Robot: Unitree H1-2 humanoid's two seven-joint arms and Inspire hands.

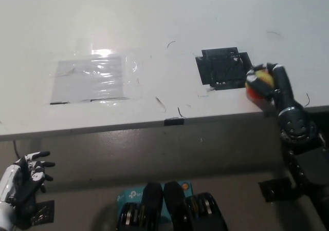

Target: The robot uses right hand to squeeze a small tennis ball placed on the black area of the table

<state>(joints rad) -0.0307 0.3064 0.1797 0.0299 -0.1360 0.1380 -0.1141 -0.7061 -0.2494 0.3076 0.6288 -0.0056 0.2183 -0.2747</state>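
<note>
Yellow-and-orange tennis ball (258, 80) (partly hidden) sits clamped in black right hand (271, 87).

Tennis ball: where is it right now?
Head view, right side: the tennis ball is held in the black right hand, just right of the black patch, near the table's front edge.

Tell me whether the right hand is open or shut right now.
Shut on the tennis ball: the black right hand has its fingers wrapped around it, just right of the black patch. The left hand rests below the table edge.
</note>
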